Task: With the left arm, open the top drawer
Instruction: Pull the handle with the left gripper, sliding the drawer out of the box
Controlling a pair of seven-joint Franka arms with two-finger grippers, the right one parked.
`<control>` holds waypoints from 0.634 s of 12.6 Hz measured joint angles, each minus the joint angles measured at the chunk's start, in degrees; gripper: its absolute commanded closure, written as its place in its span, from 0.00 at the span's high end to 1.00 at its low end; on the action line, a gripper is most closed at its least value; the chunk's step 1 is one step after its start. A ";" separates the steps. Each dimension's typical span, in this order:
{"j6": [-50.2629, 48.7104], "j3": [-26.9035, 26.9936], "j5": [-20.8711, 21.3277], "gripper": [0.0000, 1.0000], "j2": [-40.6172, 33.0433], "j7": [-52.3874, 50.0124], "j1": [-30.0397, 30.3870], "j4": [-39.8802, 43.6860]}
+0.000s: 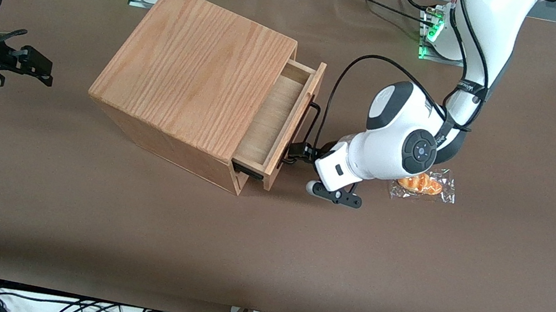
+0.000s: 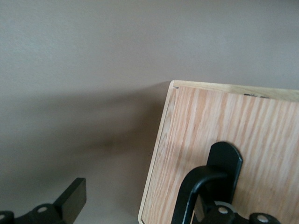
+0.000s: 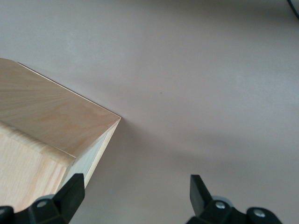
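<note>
The oak-grain cabinet (image 1: pixel 196 69) stands mid-table. Its top drawer (image 1: pixel 273 116) is pulled partway out, so the paler wood inside shows. The long black handle (image 1: pixel 312 128) runs along the drawer front (image 2: pixel 233 126). My left arm's gripper (image 1: pixel 298 152) is at the end of the handle nearer the front camera. In the left wrist view the gripper (image 2: pixel 147 207) is open, with its fingers wide apart. The handle's bent end (image 2: pixel 198 186) lies between them, close against one finger (image 2: pixel 222 212). The other finger (image 2: pixel 72 200) hangs over bare table past the drawer's edge.
A clear plastic packet with an orange bread roll (image 1: pixel 423 185) lies on the brown table (image 1: pixel 261 255) beside the left arm's wrist, toward the working arm's end. A black cable (image 1: pixel 362 60) loops above the gripper.
</note>
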 measured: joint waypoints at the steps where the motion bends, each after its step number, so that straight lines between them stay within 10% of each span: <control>1: -0.05 0.00 0.00 1.00 0.01 0.00 0.26 0.00; 8: -0.32 -0.03 0.00 1.00 0.01 0.00 1.30 0.00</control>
